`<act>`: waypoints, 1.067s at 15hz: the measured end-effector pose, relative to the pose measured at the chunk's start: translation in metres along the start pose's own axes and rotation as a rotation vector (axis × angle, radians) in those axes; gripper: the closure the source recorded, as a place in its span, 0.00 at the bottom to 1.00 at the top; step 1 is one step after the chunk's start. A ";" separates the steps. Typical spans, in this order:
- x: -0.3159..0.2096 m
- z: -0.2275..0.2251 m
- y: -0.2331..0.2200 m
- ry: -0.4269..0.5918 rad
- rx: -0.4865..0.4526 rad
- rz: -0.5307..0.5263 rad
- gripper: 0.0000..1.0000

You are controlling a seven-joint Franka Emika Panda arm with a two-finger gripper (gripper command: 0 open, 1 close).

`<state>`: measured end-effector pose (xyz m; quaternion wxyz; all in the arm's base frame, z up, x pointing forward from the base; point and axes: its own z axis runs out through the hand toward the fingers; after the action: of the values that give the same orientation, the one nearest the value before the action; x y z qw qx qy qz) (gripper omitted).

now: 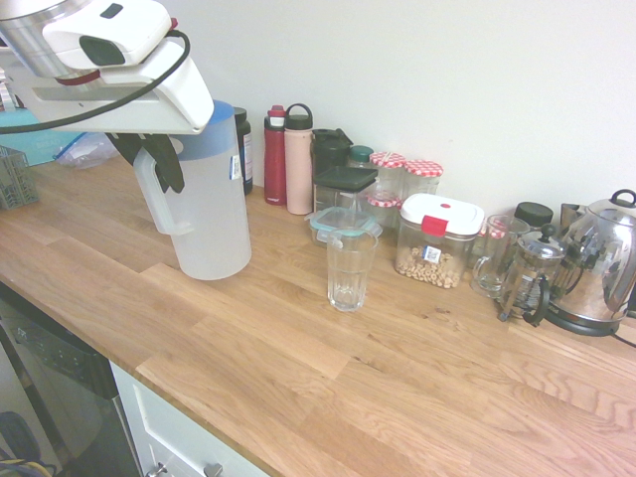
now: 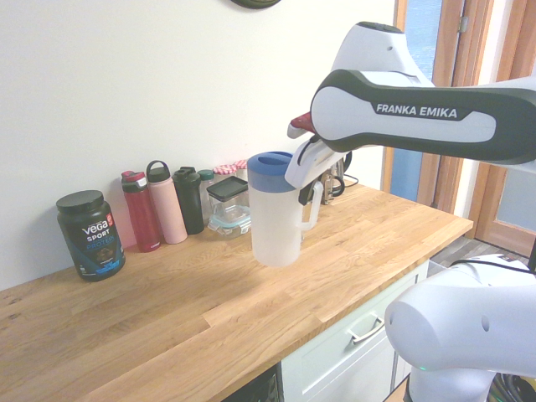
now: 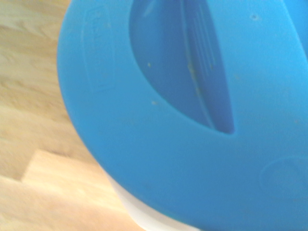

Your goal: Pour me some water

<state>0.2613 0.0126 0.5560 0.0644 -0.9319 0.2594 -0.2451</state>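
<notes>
- Upper left of the first exterior view, the black two-finger gripper (image 1: 160, 167) is clenched on the handle (image 1: 151, 189) of the jug.
- Just right of it, the tall frosted-white plastic jug with a blue lid (image 1: 213, 204) stands roughly upright, long axis near vertical, handle toward the left edge.
- Centre, an upright clear drinking glass (image 1: 349, 273).
- Far right, a shiny steel kettle (image 1: 598, 258).

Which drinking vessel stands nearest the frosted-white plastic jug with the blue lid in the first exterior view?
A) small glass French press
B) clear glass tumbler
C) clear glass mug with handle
B: the clear glass tumbler stands closer to the jug than the mug or French press.
</notes>
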 end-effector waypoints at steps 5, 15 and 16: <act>0.005 0.020 -0.066 -0.023 0.019 -0.018 1.00; -0.021 0.087 -0.157 -0.029 0.019 -0.019 1.00; -0.022 0.094 -0.160 -0.029 0.012 -0.016 1.00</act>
<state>0.3627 0.1603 0.5041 0.0719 -0.9370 0.2496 -0.2335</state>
